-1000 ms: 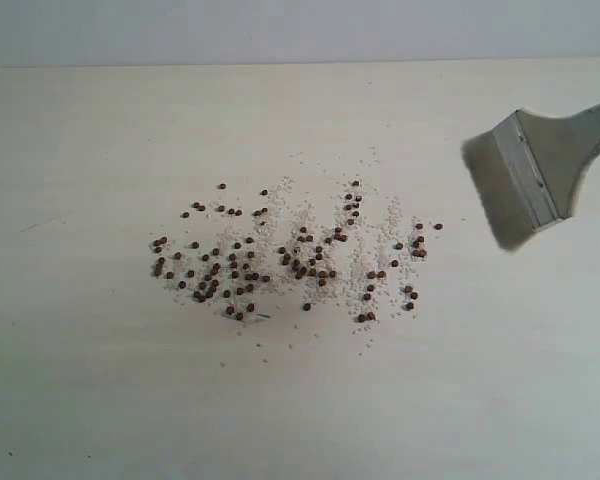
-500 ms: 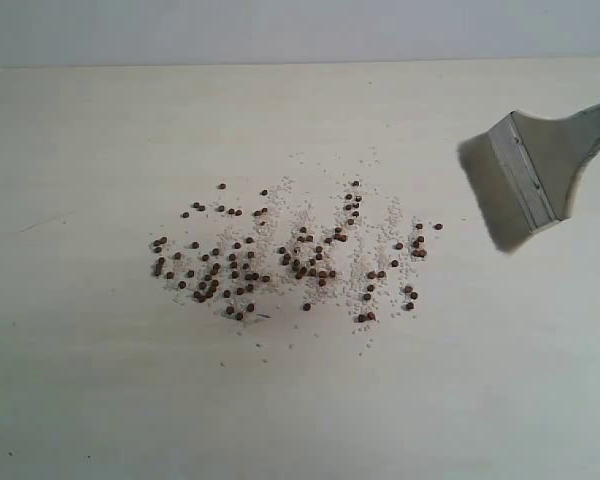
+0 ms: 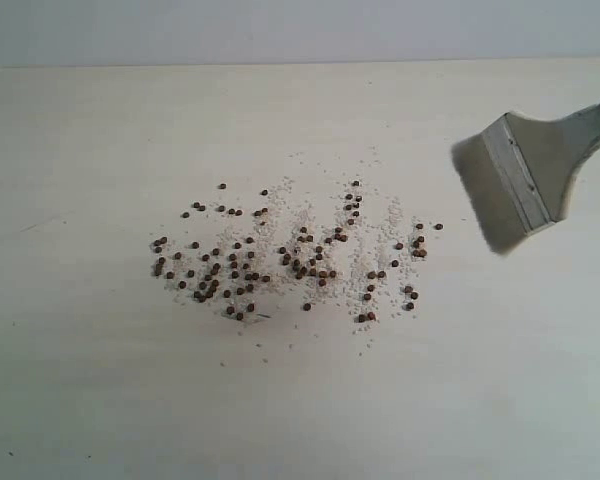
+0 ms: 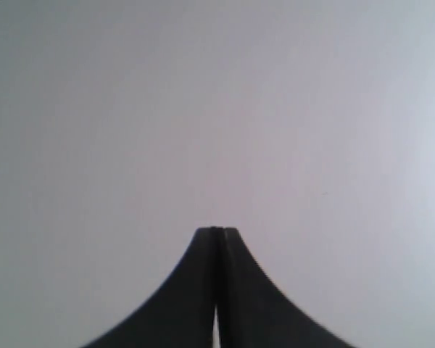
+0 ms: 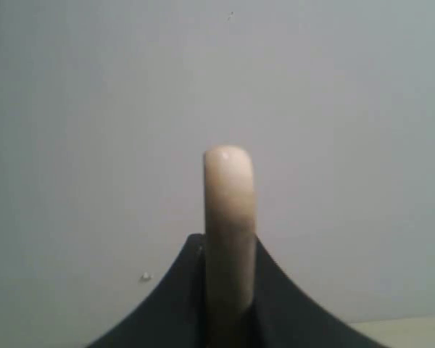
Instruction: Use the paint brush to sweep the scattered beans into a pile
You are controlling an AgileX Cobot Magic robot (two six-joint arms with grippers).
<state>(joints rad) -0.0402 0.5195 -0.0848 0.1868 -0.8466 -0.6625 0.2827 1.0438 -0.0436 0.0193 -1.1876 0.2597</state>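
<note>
The beans (image 3: pixel 280 258) lie scattered in a wide loose patch across the middle of the table, mixed with fine white crumbs. No dense pile shows. The paint brush (image 3: pixel 525 175) hangs tilted at the right edge, bristles toward the beans and apart from them, its silver band visible. Edge-on in the right wrist view, the paint brush (image 5: pixel 229 217) stands between the jaws of my right gripper (image 5: pixel 230 243), which is shut on it. My left gripper (image 4: pixel 217 232) is shut with nothing in it, over bare surface. Neither gripper shows in the exterior view.
The pale table (image 3: pixel 100 400) runs to a far edge at the wall (image 3: pixel 280 30). A few white crumbs (image 3: pixel 365 345) trail toward the near side of the bean patch.
The brush has shifted slightly to the left and down in the exterior view, closer to the beans. The beans have not moved.
</note>
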